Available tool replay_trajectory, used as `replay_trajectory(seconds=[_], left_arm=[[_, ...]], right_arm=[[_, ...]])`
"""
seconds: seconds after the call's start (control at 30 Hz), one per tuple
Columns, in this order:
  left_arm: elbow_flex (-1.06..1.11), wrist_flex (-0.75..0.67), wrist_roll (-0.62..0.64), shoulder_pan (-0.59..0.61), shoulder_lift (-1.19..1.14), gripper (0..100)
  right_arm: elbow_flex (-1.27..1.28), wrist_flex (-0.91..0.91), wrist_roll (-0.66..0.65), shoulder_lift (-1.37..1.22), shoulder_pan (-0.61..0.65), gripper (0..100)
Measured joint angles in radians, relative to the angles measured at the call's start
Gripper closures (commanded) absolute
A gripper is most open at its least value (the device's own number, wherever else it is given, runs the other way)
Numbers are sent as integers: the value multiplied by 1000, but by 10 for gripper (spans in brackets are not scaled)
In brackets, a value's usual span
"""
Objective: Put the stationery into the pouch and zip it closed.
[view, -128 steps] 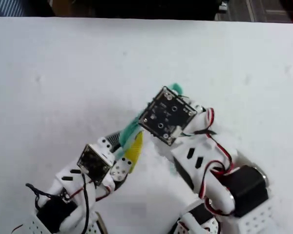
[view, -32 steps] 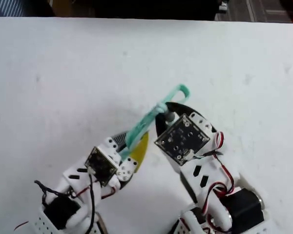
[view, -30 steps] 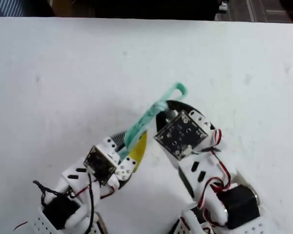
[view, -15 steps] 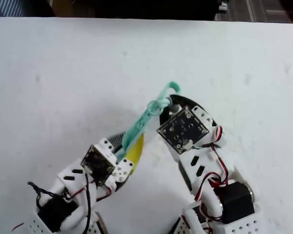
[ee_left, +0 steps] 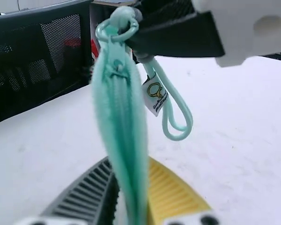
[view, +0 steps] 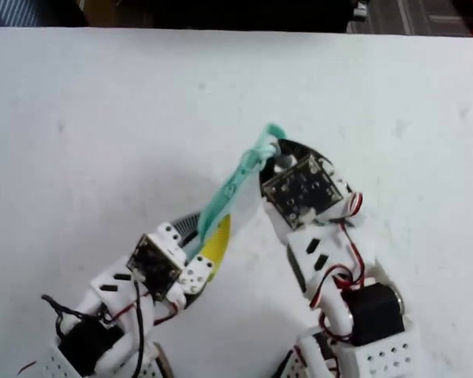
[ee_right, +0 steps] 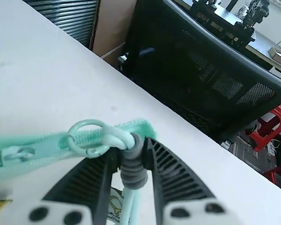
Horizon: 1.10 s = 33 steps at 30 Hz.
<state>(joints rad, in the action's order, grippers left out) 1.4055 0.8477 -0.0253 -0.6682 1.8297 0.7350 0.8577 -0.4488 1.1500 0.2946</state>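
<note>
Clamping one end of the mint pouch (view: 229, 187), the left end effector (ee_left: 133, 197) sits toward the worktop's (view: 102, 118) near edge; the right end effector (ee_right: 131, 143) pinches the pull cord (ee_left: 176, 123), the pouch seemingly lifted.

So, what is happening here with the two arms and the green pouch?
The two arms hold the green pouch stretched between them over the table. The left gripper is shut on one end of it. The right gripper is shut on the cord tied to the ring at the other end. The zip looks closed where it shows.
</note>
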Motion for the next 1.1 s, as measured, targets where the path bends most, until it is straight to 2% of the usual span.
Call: replay_trajectory(seconds=[0.4, 0.53, 0.73, 0.97, 1.1], left_arm=[[-6, 0, 0, 2, 3, 979], [-6, 0, 0, 52, 3, 979], [-6, 2, 0, 83, 3, 978], [-86, 124, 0, 81, -3, 978], [-98, 135, 0, 80, -3, 978]], right_arm=[[-6, -193, 2, -173, -153, 982], [-6, -236, 28, -183, -175, 982], [-48, -250, 64, -235, -175, 982], [-262, -195, 80, -493, -192, 982], [-370, -153, 127, -605, -192, 982]])
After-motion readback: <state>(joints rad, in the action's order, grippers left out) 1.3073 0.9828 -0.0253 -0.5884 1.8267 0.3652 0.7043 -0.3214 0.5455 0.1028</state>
